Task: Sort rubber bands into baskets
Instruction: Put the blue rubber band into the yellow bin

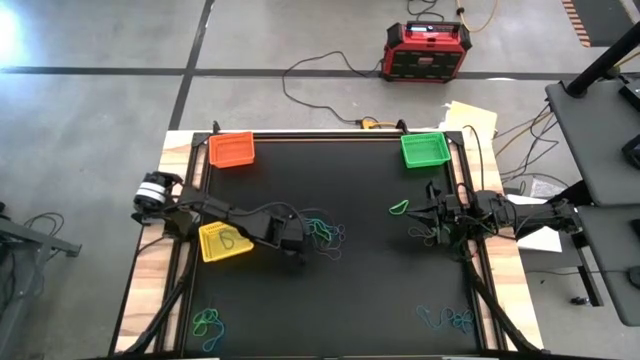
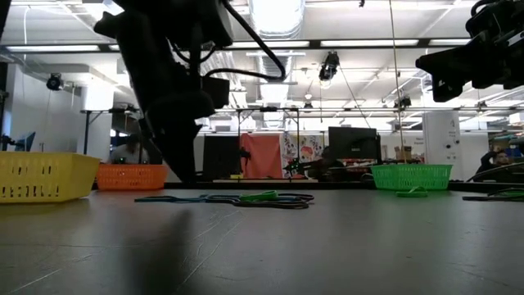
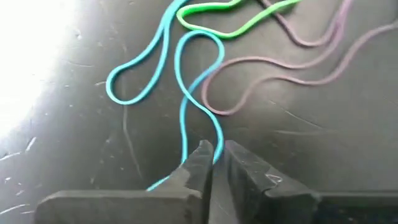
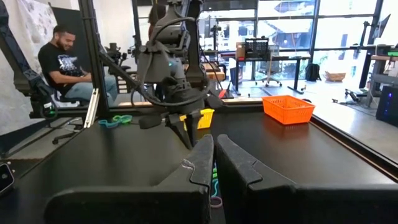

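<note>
While the left gripper (image 3: 213,158) is lowered onto the black table (image 1: 350,290), its fingers are seen nearly shut, with a blue rubber band (image 3: 186,93) caught in the narrow slit between the tips; whether the band is firmly pinched or merely threaded through cannot be told for certain. Just ahead of those tips a small tangle is spread flat: a green rubber band (image 3: 230,18) and pale purplish rubber bands (image 3: 292,78) are overlapped with the blue one, so a single strand appears to have been singled out at the tangle's near edge, where it lies clear of the others.

Close behind and to one side of that gripper the yellow basket (image 1: 225,241) is set, within short reach. The orange basket (image 1: 231,149) and the green basket (image 1: 423,149) are placed at the far corners, well away from it. Other clusters of bands are left near the table's front corners and beside the right arm.

The right gripper (image 4: 213,163) is held shut and empty above the table's right side, pointed across toward the left arm, evidently parked out of the way. A seated person is visible beyond the table.
</note>
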`<action>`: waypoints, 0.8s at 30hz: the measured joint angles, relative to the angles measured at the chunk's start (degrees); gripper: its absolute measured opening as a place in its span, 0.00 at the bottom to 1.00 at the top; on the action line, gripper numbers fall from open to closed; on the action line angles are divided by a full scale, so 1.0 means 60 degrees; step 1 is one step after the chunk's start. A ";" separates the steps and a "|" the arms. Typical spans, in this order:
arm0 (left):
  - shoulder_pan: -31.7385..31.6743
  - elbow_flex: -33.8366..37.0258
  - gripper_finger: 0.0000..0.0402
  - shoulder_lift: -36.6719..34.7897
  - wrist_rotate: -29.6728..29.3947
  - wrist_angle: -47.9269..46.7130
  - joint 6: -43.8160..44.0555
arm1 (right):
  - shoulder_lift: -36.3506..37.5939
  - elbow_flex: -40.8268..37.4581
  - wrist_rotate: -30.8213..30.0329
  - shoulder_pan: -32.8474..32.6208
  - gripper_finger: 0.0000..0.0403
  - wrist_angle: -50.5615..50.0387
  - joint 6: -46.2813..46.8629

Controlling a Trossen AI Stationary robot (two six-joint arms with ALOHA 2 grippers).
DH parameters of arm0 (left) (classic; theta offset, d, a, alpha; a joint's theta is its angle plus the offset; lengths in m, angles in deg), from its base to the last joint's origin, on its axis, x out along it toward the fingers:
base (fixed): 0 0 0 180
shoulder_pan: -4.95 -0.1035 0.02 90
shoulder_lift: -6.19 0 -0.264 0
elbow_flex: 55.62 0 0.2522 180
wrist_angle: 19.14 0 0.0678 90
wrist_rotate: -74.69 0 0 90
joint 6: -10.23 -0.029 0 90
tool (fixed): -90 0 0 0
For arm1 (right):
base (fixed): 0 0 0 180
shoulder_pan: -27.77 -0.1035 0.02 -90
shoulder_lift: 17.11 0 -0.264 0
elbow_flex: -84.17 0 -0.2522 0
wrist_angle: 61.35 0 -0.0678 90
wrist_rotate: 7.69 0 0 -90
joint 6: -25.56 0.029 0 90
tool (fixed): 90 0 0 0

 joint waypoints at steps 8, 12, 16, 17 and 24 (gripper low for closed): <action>-0.0155 0.0112 0.42 -0.0005 0.0232 0.0129 -0.0265 | 0.0000 0.0001 0.0003 0.0000 0.02 0.0000 0.0002; -0.0469 0.0585 0.51 -0.0007 0.0794 0.0146 -0.0350 | 0.0003 -0.0001 0.0000 -0.0003 0.02 0.0000 0.0001; -0.0647 0.0936 0.51 -0.0068 0.0871 0.0648 -0.0319 | 0.0000 -0.0001 0.0003 -0.0002 0.02 0.0000 0.0001; -0.0679 0.1022 0.50 -0.0083 0.0892 0.0785 -0.0294 | 0.0000 0.0000 0.0003 -0.0002 0.02 0.0000 0.0002; -0.0785 0.1641 0.25 -0.0094 0.1106 0.1558 -0.0146 | 0.0002 -0.0002 0.0003 -0.0001 0.02 0.0000 0.0000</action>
